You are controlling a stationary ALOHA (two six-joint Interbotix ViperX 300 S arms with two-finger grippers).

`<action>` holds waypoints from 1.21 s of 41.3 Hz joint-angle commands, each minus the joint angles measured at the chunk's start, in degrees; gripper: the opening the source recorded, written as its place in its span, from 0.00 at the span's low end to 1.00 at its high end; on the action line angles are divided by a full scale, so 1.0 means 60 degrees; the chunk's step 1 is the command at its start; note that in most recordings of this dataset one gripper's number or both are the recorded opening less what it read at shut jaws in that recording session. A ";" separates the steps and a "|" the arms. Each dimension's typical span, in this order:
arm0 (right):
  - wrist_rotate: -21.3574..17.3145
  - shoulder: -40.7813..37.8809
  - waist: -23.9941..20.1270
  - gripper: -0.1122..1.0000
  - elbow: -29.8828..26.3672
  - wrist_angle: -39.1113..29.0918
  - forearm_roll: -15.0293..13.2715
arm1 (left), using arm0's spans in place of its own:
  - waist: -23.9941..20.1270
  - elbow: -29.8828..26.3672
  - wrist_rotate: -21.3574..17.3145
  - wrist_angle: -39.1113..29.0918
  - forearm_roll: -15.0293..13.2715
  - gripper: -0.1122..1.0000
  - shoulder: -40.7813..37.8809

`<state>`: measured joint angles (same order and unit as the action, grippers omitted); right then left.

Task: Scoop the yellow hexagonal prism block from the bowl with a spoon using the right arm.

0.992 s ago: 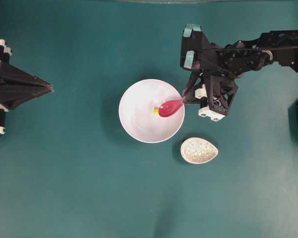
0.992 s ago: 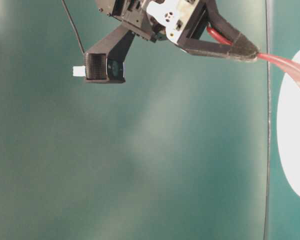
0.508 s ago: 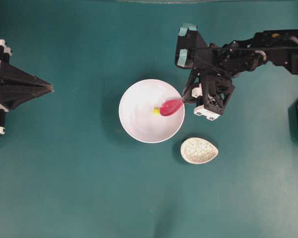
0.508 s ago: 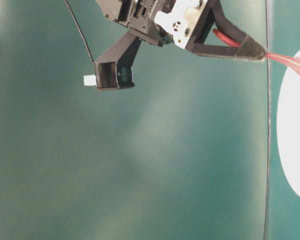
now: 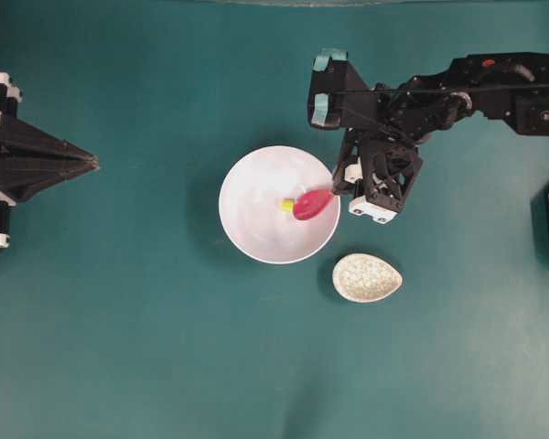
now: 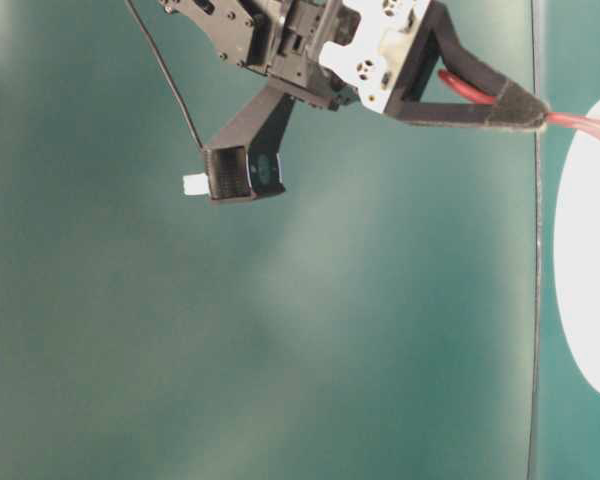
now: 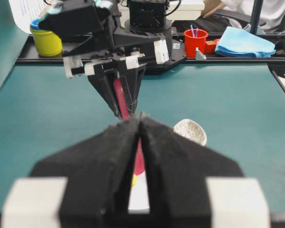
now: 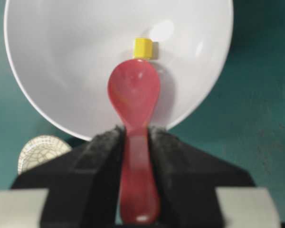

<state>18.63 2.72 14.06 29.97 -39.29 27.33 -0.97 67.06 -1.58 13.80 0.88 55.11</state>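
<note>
white bowl [image 5: 256, 229], pink-red spoon [image 5: 311, 204], perhaps crackle-speckled rest [image 5: 367, 277]

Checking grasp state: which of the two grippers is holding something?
The right gripper: its fingers clamp the pink-red spoon by the handle over the white bowl. The left gripper is shut on nothing.

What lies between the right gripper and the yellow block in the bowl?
The spoon, held in the right gripper, its scoop tip at the yellow block inside the bowl, shown by the right wrist view.

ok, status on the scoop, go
Right gripper shut on spoon, scoop inside bowl. Yellow block just off spoon tip, not yet loaded. Left gripper shut, parked clear. Spoon rest beside bowl, no obstruction.
</note>
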 commanded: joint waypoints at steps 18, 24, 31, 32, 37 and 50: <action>0.0073 -0.0264 -0.0088 0.32 -0.0366 0.0469 0.0000 | -0.0015 -0.0264 -0.0146 0.0073 0.0044 0.17 -0.0044; 0.0073 -0.0308 -0.0176 0.32 -0.0381 0.0747 0.0015 | -0.0015 -0.0264 -0.0132 0.0073 0.0044 0.17 -0.0059; 0.0088 -0.0352 -0.0322 0.32 -0.0381 0.0996 0.0029 | -0.0015 -0.0264 -0.0117 0.0103 0.0044 0.17 -0.0044; 0.0088 -0.0366 -0.0337 0.32 -0.0381 0.1025 0.0029 | -0.0015 -0.0264 -0.0117 0.0103 0.0044 0.17 -0.0044; 0.0088 -0.0454 -0.0425 0.32 -0.0439 0.1113 0.0029 | -0.0015 -0.0264 -0.0117 0.0103 0.0044 0.17 -0.0044; 0.0088 -0.0674 -0.0483 0.32 -0.0557 0.1670 0.0029 | -0.0015 -0.0264 -0.0117 0.0103 0.0044 0.17 -0.0044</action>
<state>19.07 -2.02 11.34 28.04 -30.41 27.33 -0.97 67.15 -2.29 13.89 0.97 55.11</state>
